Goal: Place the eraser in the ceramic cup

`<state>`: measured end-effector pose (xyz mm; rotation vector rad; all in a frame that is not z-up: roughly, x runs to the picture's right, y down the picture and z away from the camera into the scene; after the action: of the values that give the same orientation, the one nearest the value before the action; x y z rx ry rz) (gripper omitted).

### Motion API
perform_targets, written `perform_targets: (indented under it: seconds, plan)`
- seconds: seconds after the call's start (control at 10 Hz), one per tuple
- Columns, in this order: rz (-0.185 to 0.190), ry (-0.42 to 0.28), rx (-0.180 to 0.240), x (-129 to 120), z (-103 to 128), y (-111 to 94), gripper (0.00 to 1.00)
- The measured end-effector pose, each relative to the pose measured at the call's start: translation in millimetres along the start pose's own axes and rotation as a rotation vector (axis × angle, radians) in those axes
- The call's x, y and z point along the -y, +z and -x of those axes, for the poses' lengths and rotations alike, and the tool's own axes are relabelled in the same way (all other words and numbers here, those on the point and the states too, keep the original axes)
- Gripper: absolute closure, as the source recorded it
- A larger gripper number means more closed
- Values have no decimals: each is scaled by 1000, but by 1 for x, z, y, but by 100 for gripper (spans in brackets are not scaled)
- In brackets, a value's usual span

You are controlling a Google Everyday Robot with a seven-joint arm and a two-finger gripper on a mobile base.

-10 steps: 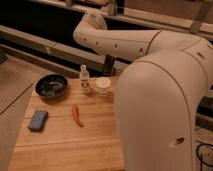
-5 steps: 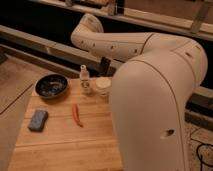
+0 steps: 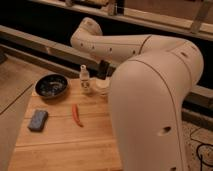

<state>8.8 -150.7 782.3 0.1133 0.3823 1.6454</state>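
Left of your table [image 3: 60, 145]: blue block [image 3: 37, 120] | dark bowl [image 3: 51, 85] behind | red chili-like thing [image 3: 77, 115] mid-table | clear bottle [image 3: 85, 79] just beside ceramic cup [image 3: 101, 88] | gripper [image 3: 103, 69] directly over cup, grip: you cannot tell | eraser: hidden from you.

A lab-like test room: wooden table [image 3: 60, 142] on bare floor [image 3: 14, 85], metal rails [image 3: 27, 36] behind, the tool [image 3: 103, 70] over the ceramic cup [image 3: 101, 86].

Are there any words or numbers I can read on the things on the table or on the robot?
No words or numbers can be read anywhere.
Little bottle: a dark mark on its front, too blurred to read.
Bowl, blue block, white cup: no writing shows.
End effector, just above the white cup: no label shows.
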Motion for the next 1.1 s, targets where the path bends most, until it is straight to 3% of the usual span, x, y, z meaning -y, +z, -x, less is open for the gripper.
perform_targets:
  seconds: [0.7, 1.1]
  plan:
    - [-34, -7, -49, 4, -10, 22, 90]
    - [-39, -17, -56, 0, -6, 28, 90]
